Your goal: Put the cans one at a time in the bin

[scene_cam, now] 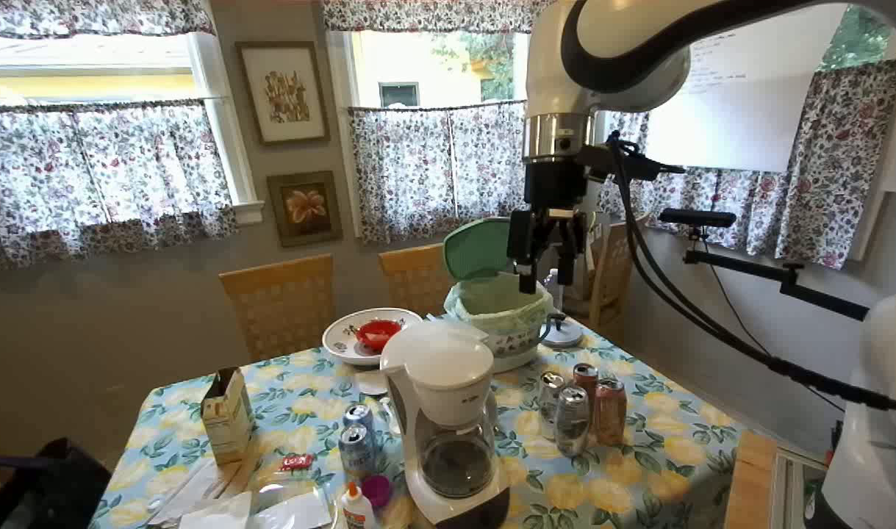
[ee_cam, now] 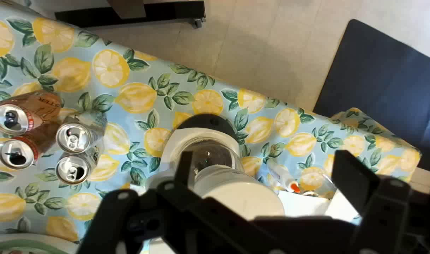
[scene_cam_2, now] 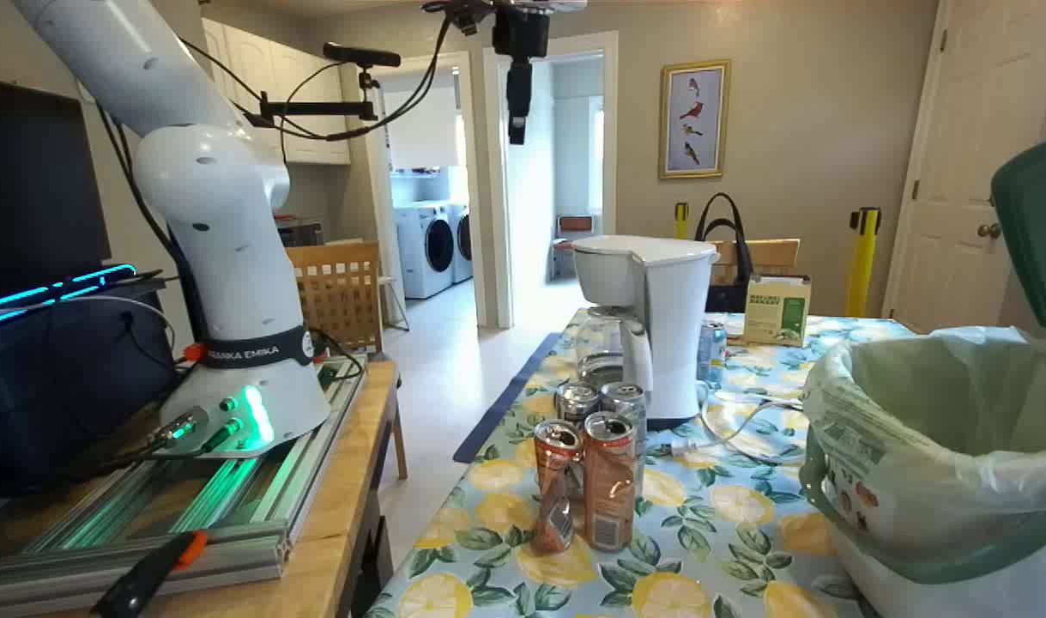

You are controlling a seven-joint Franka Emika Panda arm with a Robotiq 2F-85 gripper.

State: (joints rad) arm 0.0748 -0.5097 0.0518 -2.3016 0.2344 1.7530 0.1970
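Observation:
Two silvery cans (scene_cam: pixel 572 422) and two orange-brown cans (scene_cam: pixel 610 413) stand upright in a tight group on the table. The group also shows in an exterior view, silvery cans (scene_cam_2: pixel 623 402) behind the orange-brown cans (scene_cam_2: pixel 609 485), and at the left of the wrist view (ee_cam: pixel 73 138). Two blue-silver cans (scene_cam: pixel 356 450) stand beyond the coffee maker. The bin (scene_cam: pixel 517 344) has a pale-green liner; its green lid (scene_cam: pixel 477 248) is raised. It also shows in an exterior view (scene_cam_2: pixel 874 489). My gripper (scene_cam: pixel 546 281) is open and empty, high above the table; the wrist view (ee_cam: pixel 266 171) shows its fingers wide apart.
The white coffee maker (scene_cam: pixel 448 360) stands between the can groups, below my gripper in the wrist view (ee_cam: pixel 243 197). A plate with a red bowl (scene_cam: pixel 378 334), a carton (scene_cam: pixel 227 419), a glue bottle (scene_cam: pixel 356 507) and a pot lid (scene_cam: pixel 563 332) are on the table.

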